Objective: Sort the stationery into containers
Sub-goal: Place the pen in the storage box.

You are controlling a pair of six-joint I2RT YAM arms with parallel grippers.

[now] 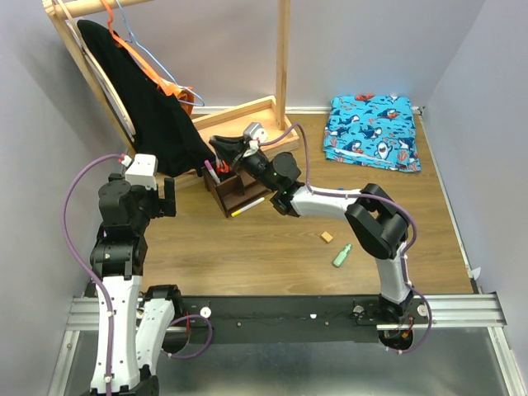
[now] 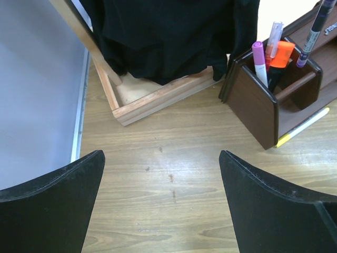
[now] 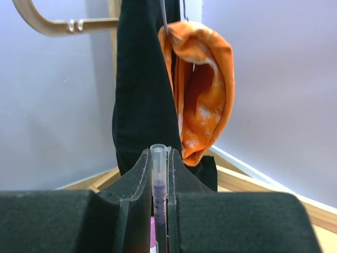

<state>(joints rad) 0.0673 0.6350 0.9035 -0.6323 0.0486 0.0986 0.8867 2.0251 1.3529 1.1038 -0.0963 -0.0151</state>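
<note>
Over organiser (image 1: 230, 200), seemingly, right tool (image 3: 159, 161) clamps pen (image 3: 158, 184).

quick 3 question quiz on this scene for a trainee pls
1. True or false: the left end effector is holding a marker.
2. What is the right end effector gripping? A) scissors B) a purple-grey pen C) a ruler
3. Which lies closer to the organiser: the tan eraser or the yellow-white pen?

Key: 1 false, it is open and empty; 2 B; 3 the yellow-white pen.
</note>
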